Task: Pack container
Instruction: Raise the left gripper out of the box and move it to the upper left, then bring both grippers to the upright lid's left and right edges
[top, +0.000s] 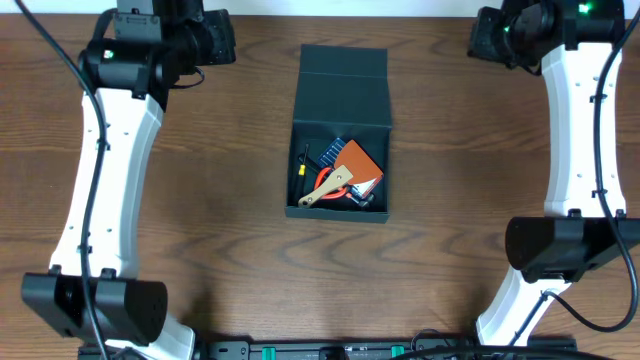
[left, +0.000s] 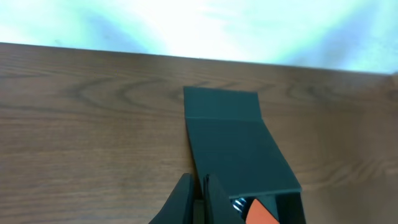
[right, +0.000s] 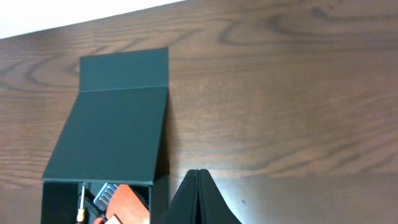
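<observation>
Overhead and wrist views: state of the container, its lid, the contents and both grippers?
container, open, tools inside.
lid, folded back.
tools, lying loose in the container.
left gripper, shut, empty.
right gripper, shut, empty.

Open dark container (top: 341, 95) on wooden table (top: 220, 190)

The dark teal-black rectangular cardboard box (left: 233, 143) is cropped in both wrist views; its jumbled orange contents (top: 345, 172) are unidentifiable

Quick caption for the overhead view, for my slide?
Open box of tools between left arm and right arm, both standing clear.
</observation>
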